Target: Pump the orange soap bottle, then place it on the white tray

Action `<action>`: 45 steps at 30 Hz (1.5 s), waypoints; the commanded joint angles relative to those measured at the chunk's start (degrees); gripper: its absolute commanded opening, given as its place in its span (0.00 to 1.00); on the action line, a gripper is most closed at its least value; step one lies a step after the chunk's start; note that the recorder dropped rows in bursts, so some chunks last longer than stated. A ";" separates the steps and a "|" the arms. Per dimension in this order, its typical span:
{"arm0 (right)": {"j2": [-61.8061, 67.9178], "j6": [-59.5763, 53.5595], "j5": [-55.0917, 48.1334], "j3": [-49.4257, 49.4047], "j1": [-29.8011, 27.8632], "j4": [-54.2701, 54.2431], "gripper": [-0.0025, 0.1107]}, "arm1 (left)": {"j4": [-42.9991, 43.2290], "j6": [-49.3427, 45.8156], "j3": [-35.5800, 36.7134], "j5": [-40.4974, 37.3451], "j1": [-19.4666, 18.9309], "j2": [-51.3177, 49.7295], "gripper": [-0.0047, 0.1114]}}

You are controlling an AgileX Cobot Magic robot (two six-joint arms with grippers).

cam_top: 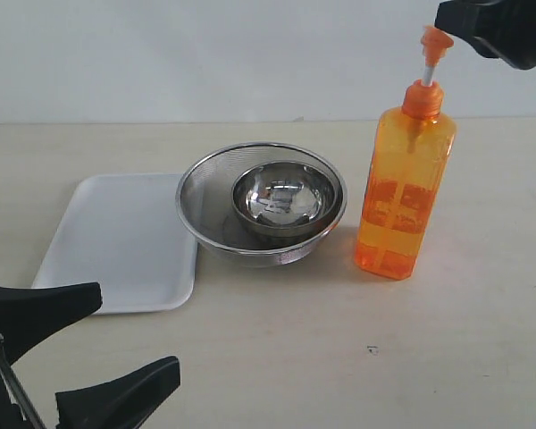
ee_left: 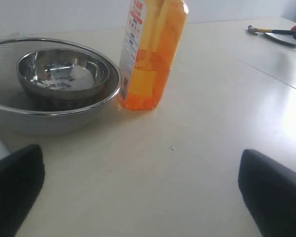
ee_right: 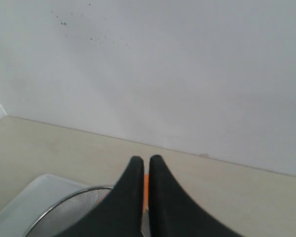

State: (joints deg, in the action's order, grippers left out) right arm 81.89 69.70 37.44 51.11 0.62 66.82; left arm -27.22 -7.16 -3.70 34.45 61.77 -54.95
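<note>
The pumping step was in hand. The orange soap bottle [cam_top: 404,192] stood upright on the worktop [cam_top: 339,357], just beside the mesh strainer [cam_top: 193,192], which held a smaller steel bowl [cam_top: 286,204]. The white tray [cam_top: 116,234] lay on the other side of the strainer, well apart from the bottle. The right end effector [ee_right: 146,159], its fingers [ee_right: 130,190] pressed almost together, was at the pump head [cam_top: 435,37], and the white stem [cam_top: 426,70] looked fully raised. In my judgement the next move called for a straight push downward. The left end effector [cam_top: 136,332] was spread wide near the tray, holding nothing.
</note>
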 commanded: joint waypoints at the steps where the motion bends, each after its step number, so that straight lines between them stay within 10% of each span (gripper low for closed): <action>1: -0.03 0.18 0.78 0.29 -0.04 -0.25 0.02 | 0.14 0.28 0.27 -0.05 0.20 0.25 0.95; 45: 5.04 6.92 -4.93 6.26 -0.05 9.59 0.02 | 0.14 -0.99 0.27 2.60 0.08 0.25 0.95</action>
State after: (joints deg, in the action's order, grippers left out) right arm 87.76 74.82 35.22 57.01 0.62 76.59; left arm -27.22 -7.29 -3.70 34.98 61.77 -54.95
